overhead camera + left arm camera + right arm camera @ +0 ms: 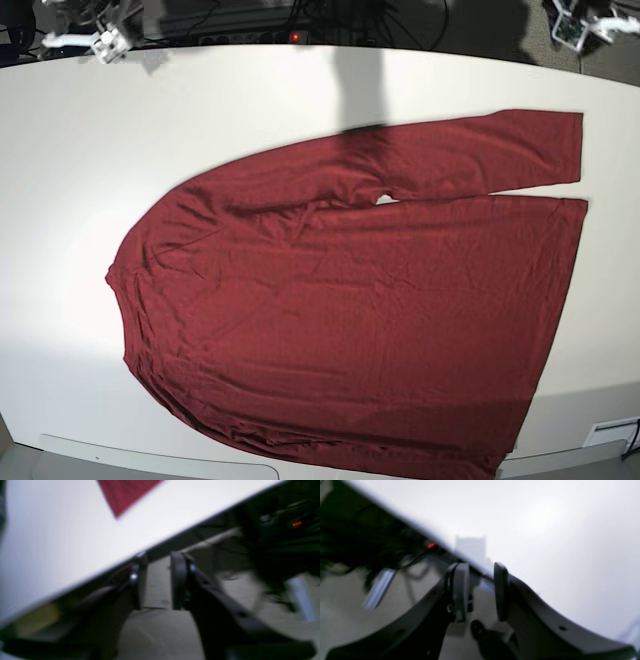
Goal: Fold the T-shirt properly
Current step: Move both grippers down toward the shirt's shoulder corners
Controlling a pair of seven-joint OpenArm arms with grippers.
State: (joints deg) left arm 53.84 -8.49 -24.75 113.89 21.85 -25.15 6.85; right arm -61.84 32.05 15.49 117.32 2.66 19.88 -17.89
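The maroon T-shirt [350, 300] lies spread flat on the white table [200, 110], neck end to the left and hem to the right. One long sleeve [480, 155] lies along its far side and points right. A corner of the shirt shows in the left wrist view [125, 492]. My left gripper [158, 580] hangs past the table's far edge, its jaws apart and empty. My right gripper [481, 592] hangs over the table [545, 530] edge, jaws apart and empty. Both arms sit at the far corners in the base view, left arm [585, 25], right arm [95, 38].
Dark cables and a power strip with a red light [293, 37] lie behind the table's far edge. A dark shadow [360, 90] falls across the far middle of the table. The shirt's near side reaches the front edge.
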